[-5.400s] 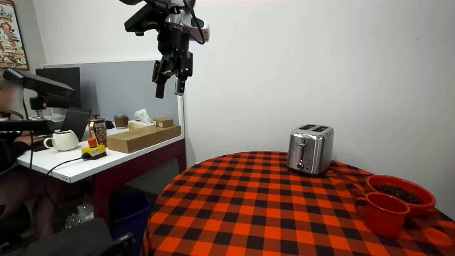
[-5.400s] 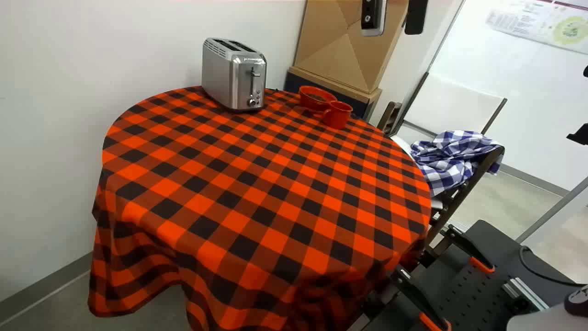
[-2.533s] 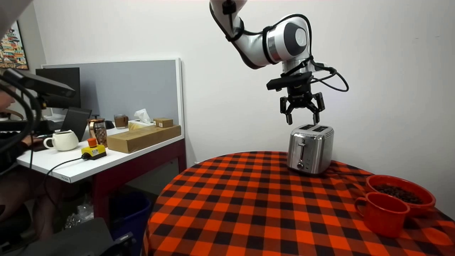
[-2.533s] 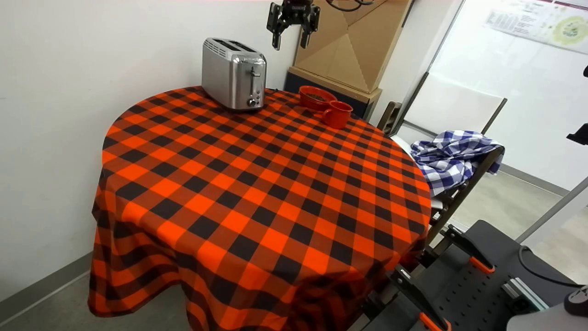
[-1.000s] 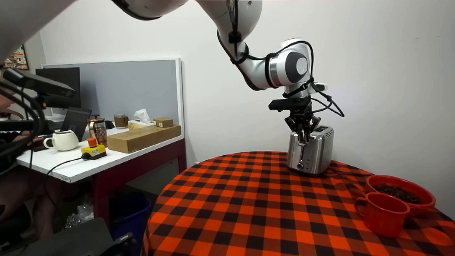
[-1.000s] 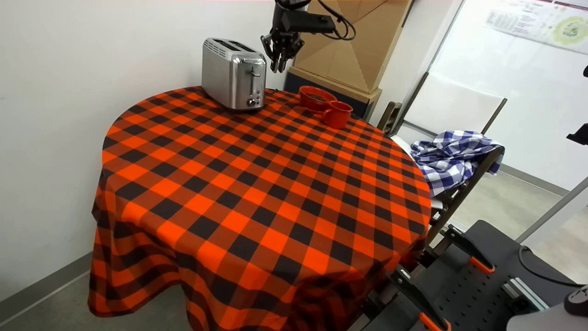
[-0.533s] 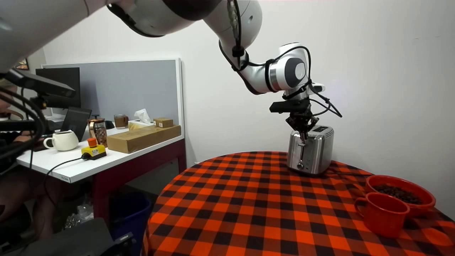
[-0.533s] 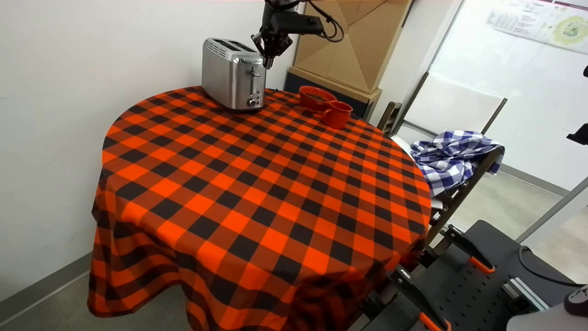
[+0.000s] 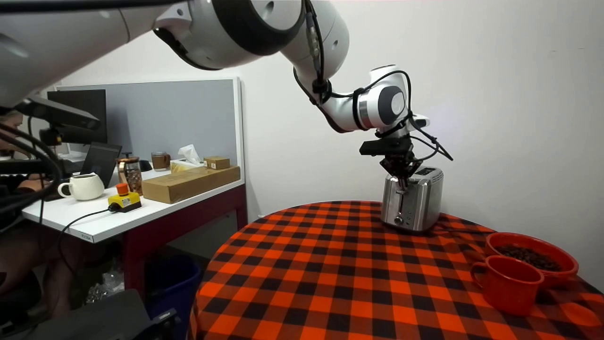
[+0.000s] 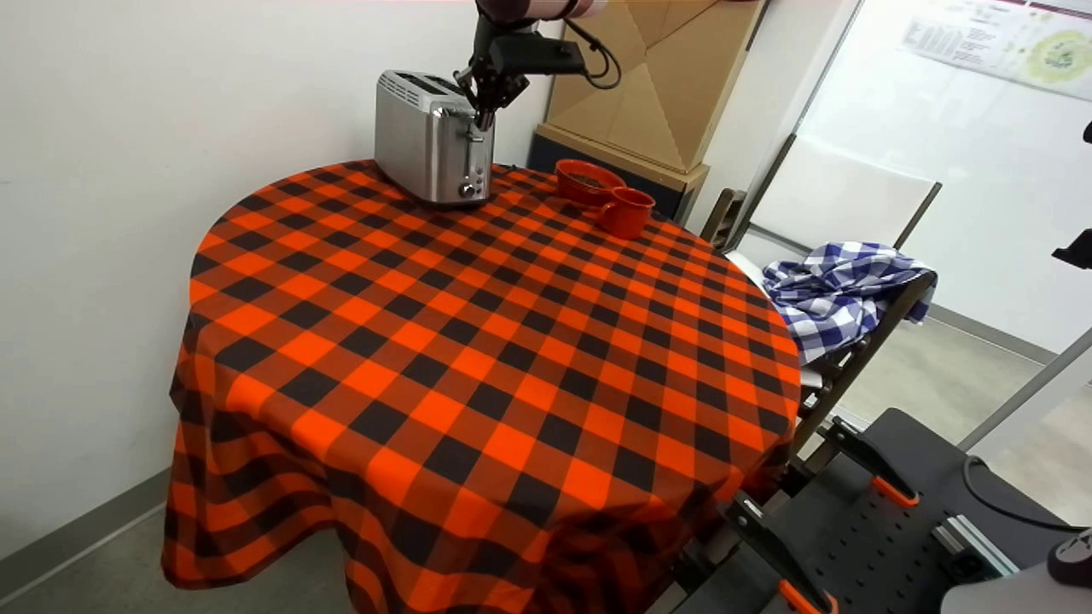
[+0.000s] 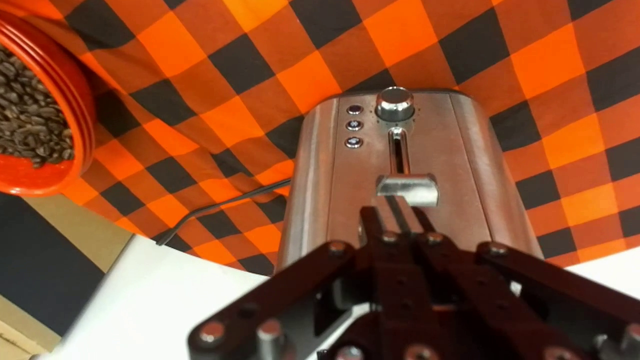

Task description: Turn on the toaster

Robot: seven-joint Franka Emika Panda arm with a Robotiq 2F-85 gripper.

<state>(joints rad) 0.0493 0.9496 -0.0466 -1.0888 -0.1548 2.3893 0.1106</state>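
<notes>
Atop the round table, by the wall (image 9: 302, 156), stands the 2-slot toaster (image 10: 435, 143), lever (image 11: 419, 192) up, w/ empty fingers (image 11: 386, 215) pressed tog. just above that, contact unclear, prob. for pushing it down.

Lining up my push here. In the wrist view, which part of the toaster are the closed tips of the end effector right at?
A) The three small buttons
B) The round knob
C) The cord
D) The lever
D: in the wrist view the shut end effector has its tips at the edge of the lever, with the knob beyond it; whether they touch the lever is unclear.
</notes>
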